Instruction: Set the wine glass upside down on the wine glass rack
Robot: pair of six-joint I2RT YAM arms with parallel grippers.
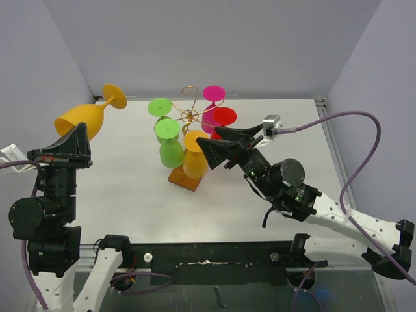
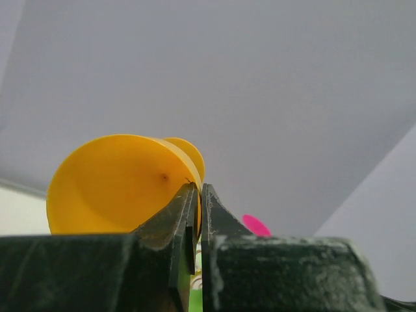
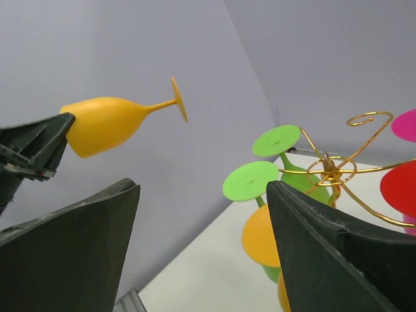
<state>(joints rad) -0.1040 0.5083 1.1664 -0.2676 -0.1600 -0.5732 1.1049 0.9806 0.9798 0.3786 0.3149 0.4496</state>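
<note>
My left gripper [image 1: 71, 138] is shut on the rim of an orange wine glass [image 1: 88, 116], held lying sideways high at the left, its foot pointing to the back. In the left wrist view the glass bowl [image 2: 117, 185] fills the space above the closed fingers [image 2: 184, 214]. The right wrist view shows the same glass [image 3: 110, 120] in the air. The wine glass rack [image 1: 190, 116], gold wire on a brown wooden base [image 1: 184, 177], stands mid-table and carries green, orange, pink and red glasses upside down. My right gripper [image 1: 221, 143] is open and empty, just right of the rack.
Grey walls close the table at the back and sides. In the right wrist view the rack's gold scroll arms [image 3: 338, 170] and two green glass feet [image 3: 260, 162] lie close ahead of the open fingers [image 3: 305, 227]. A purple cable [image 1: 354, 130] loops over the right side.
</note>
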